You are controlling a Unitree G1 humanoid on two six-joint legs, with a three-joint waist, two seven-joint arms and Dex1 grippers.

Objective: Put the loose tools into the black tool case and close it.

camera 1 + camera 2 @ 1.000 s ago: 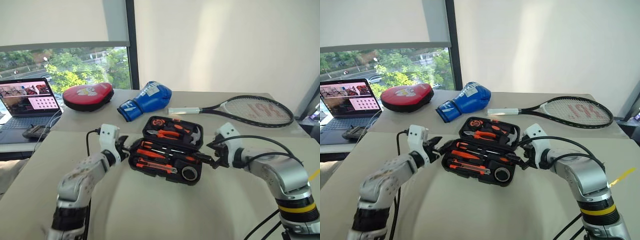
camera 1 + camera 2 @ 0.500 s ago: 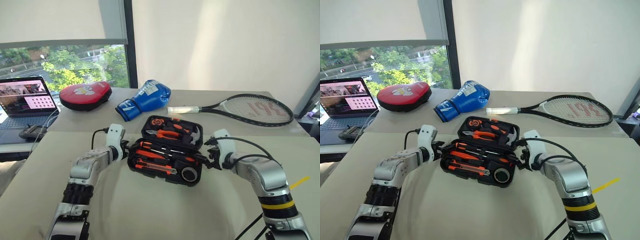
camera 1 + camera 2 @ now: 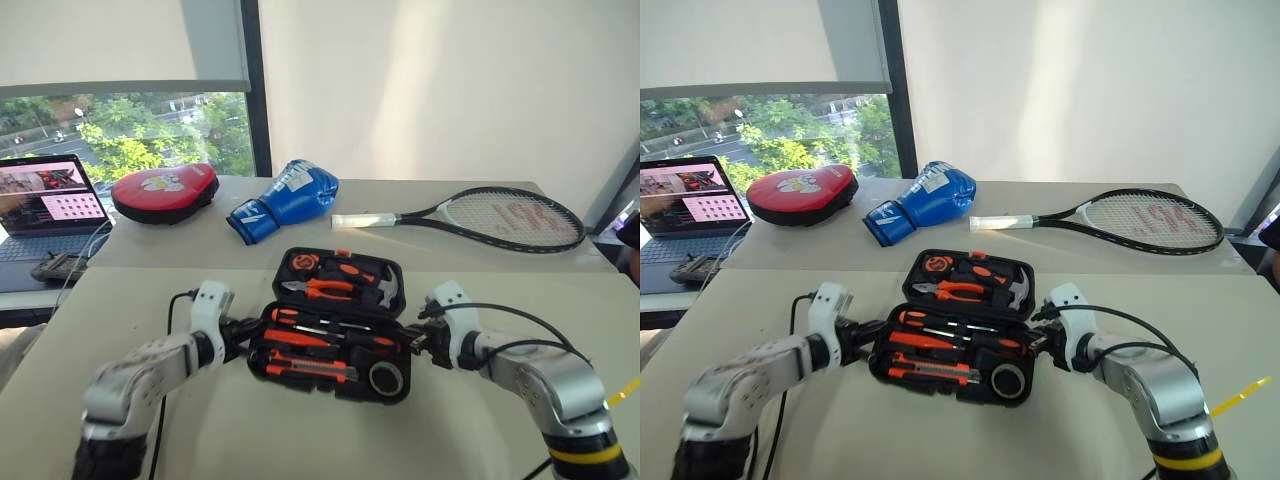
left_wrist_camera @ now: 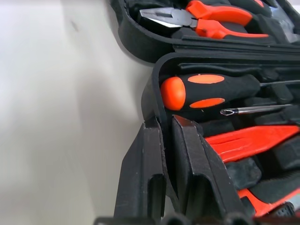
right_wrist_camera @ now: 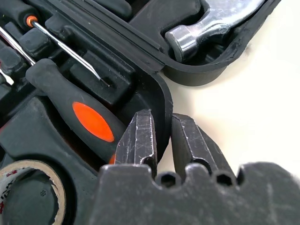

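My left end effector pinches the left rim of the black tool case; my right end effector pinches its right rim; the case lies open in the middle of the tabletop. If I pull unevenly, the thin rim could slip out and the case could tip, spilling tools; the lid might catch on a tool sticking up. I count one case, two black-and-orange screwdrivers, one utility knife, one tape roll; one racket, one glove.
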